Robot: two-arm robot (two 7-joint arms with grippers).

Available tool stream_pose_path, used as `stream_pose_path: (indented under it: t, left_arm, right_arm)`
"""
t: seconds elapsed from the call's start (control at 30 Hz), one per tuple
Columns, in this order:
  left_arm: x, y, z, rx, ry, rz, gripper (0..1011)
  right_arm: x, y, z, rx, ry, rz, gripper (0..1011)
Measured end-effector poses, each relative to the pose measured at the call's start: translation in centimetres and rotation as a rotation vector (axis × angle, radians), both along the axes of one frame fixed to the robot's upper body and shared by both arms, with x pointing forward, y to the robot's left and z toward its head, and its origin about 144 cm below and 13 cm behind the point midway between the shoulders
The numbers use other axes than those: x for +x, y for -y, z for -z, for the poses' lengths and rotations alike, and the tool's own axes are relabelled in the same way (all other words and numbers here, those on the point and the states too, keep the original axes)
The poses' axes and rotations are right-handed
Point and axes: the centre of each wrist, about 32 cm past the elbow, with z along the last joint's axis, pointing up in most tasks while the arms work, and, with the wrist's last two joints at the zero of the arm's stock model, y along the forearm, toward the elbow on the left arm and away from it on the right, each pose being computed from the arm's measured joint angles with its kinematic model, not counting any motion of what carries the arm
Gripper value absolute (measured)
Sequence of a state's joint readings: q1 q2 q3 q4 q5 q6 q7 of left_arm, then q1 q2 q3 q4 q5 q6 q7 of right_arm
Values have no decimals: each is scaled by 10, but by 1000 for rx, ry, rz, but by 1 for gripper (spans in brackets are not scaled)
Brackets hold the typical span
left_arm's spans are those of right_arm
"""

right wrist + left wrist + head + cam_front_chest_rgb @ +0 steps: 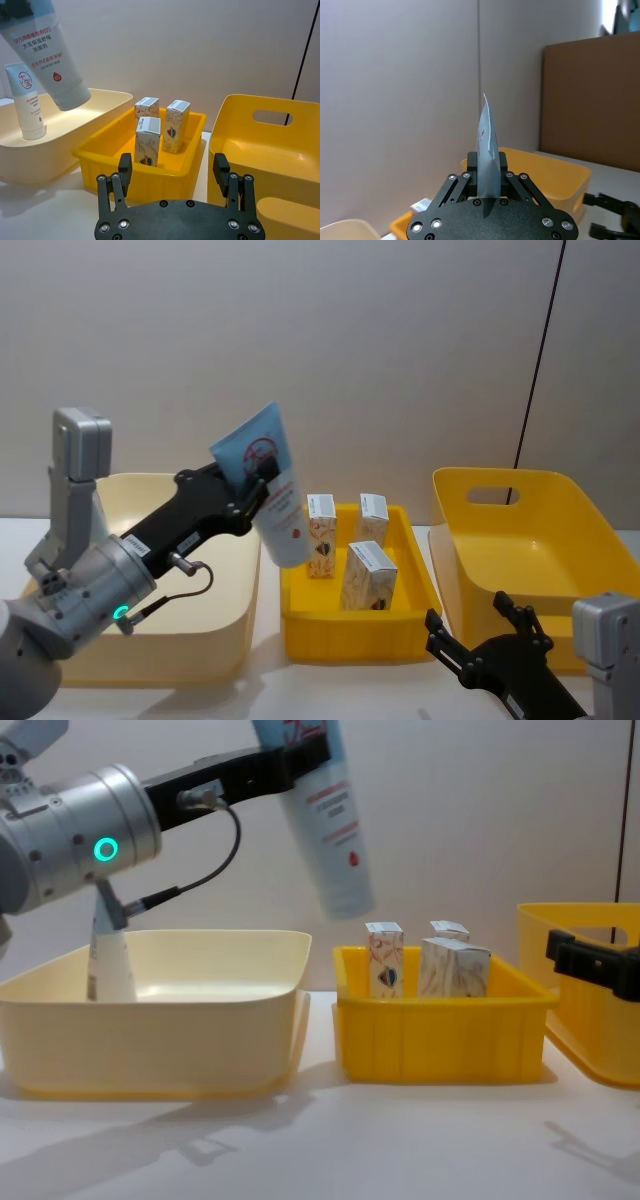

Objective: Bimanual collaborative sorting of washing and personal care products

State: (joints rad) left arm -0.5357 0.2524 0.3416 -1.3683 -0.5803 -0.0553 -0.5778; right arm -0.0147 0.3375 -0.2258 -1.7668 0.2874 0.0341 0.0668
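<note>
Steadily, left hand (pixel 262 478) pinching the squeeze tube (pixel 281 512), I'd keep its cap clear of the cartons (pixel 368 575) below; right hand (pixel 172 169) spread.

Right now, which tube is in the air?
The tube clamped in the left end effector, cap down; the other tube stands in the cream bin.

Raised tube (pixel 50 60): red Chinese lines; the first starts "98%" and ends "B5", the next starts "大宝", rest unclear. Standing tube (pixel 27 105): red ring logo with "大宝" inside, small lines below unreadable. Cartons (pixel 148 142): print too small to read.
</note>
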Motion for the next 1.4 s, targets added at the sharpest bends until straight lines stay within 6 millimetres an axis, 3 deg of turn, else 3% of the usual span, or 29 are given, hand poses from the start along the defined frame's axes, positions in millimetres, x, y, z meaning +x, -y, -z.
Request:
stream_pose_path:
  t: [0.73,1.4]
  left_arm:
    - [14,33,-3,-31,-2,290,212]
    - [17,41,-3,-36,-4,354,212]
  right_arm:
    - [-1,0,-3,3,-1,-22,1007]
    - [0,-6,-43,-14,-10,-238,1007]
